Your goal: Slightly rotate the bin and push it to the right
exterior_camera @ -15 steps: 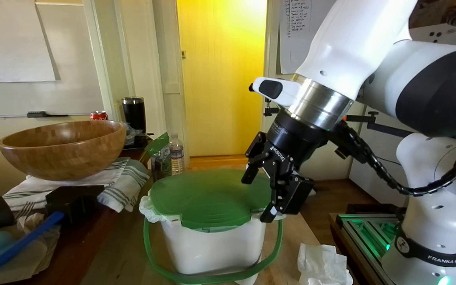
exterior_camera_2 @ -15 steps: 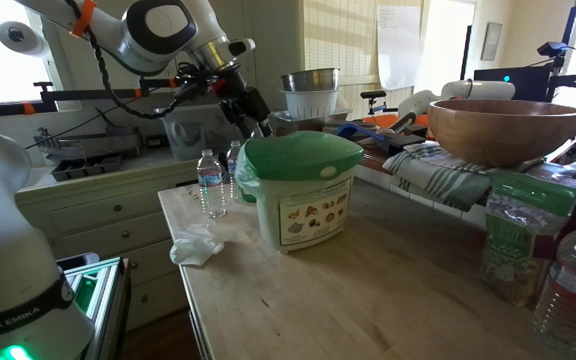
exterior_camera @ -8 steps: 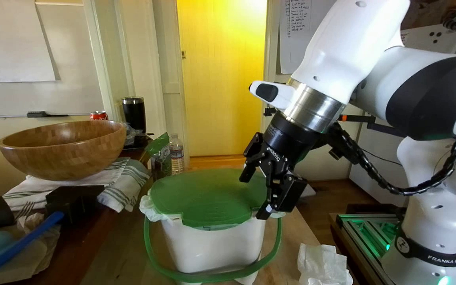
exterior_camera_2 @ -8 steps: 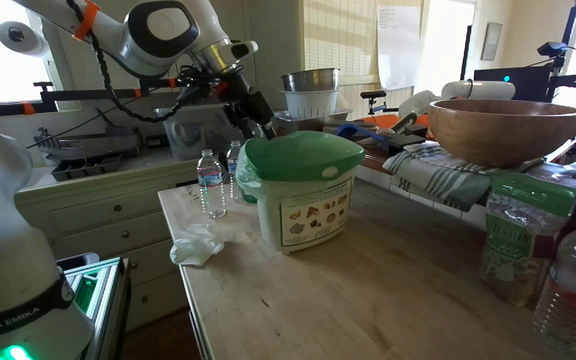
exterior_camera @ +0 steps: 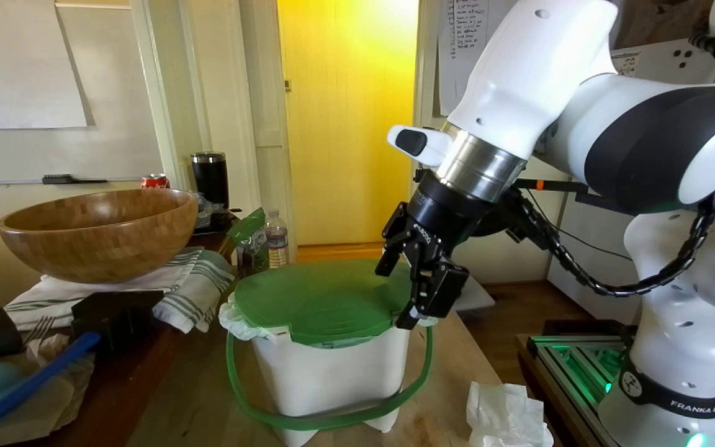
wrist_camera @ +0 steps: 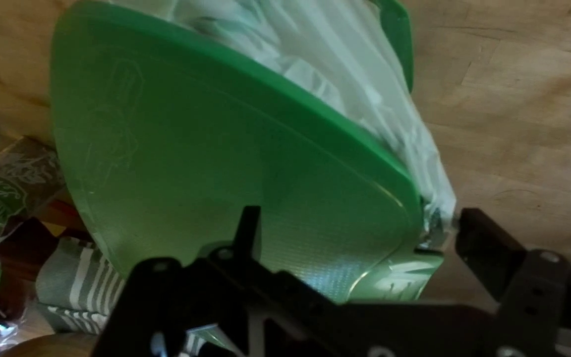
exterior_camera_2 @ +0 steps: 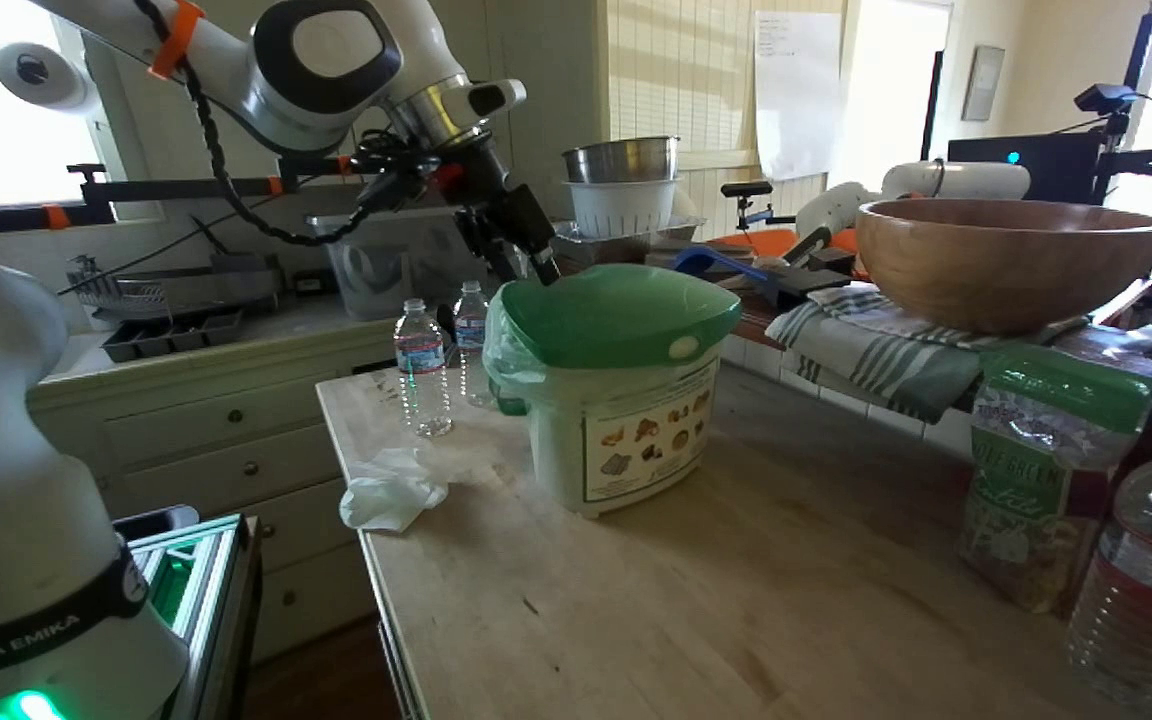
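Aslant, the gripper (exterior_camera: 395,296) hangs, fingers spread, at one end of the bin (exterior_camera: 332,375)

In both exterior views a wide wooden bowl (exterior_camera: 97,248) rests on a striped dish towel (exterior_camera: 191,295). On the bench (exterior_camera_2: 786,600), a crumpled white sheet (exterior_camera_2: 393,490) lies near a water bottle (exterior_camera_2: 423,375), while a green-topped food pouch (exterior_camera_2: 1051,480) stands just beside another water bottle (exterior_camera_2: 1146,590). A steel bowl (exterior_camera_2: 621,162) sits atop a white colander (exterior_camera_2: 624,210), and a black tumbler (exterior_camera: 210,180) stands near a red soda can (exterior_camera: 155,181).
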Controlling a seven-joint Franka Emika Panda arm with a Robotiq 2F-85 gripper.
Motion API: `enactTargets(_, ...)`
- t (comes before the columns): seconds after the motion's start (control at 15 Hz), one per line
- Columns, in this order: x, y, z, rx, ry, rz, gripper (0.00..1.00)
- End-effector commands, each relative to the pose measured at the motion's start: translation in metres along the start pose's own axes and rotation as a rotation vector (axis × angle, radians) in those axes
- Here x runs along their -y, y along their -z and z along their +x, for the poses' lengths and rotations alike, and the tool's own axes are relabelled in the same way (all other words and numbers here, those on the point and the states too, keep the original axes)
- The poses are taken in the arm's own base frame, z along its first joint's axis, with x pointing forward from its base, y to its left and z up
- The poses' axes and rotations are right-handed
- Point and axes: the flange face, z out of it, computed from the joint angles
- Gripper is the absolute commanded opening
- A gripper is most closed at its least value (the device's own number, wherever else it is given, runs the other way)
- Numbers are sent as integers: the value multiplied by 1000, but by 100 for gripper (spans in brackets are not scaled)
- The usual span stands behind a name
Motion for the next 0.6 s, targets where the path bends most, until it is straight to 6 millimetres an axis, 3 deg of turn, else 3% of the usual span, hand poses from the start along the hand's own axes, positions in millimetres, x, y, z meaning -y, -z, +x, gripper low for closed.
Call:
enactTargets(0.0,-11,1,-11,36,13,-28,100)
enactTargets(0.53,-36,1,-17,57,24,-25,100)
